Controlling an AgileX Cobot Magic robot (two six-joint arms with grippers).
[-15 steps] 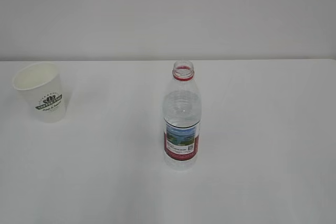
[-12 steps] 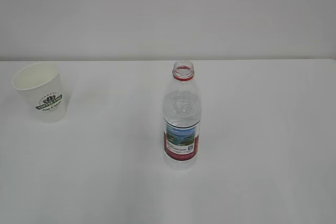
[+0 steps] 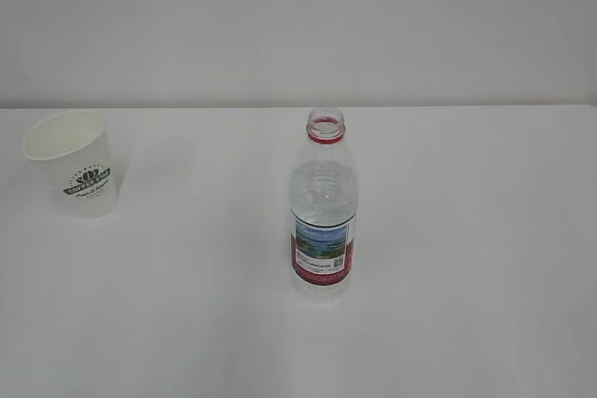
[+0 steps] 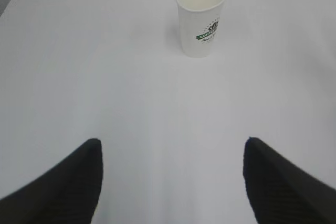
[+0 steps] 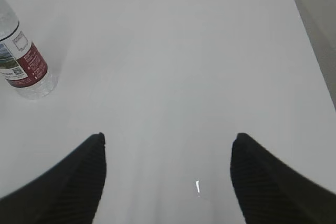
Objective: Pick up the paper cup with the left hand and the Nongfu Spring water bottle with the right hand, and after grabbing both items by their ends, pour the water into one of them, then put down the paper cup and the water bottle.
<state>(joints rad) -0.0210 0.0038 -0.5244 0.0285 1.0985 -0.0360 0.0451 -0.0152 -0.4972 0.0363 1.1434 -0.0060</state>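
1. Hidden or cut off: in the exterior view neither arm nor gripper appears; only the white table (image 3: pixel 485 258), the paper cup (image 3: pixel 73 164) and the Nongfu Spring water bottle (image 3: pixel 324 207) show. In the right wrist view the bottle (image 5: pixel 22 56) is cropped at the left edge, so its neck and mouth are out of frame. Each wrist view shows only the two dark fingertips at the bottom edge; the gripper bodies are not visible.
2. Left hand (image 4: pixel 173 182): jaws spread wide and empty, above bare table. The cup (image 4: pixel 201 17) stands upright well ahead of the fingers, slightly right of the gap's centre line, logo facing the camera.
3. Right hand (image 5: pixel 168 177): jaws likewise spread wide, holding nothing. The bottle stands upright ahead and far to the left of the left finger, well apart from it.
4. Bottle mouth is uncapped; clear water (image 3: pixel 324 195) fills the upper body.
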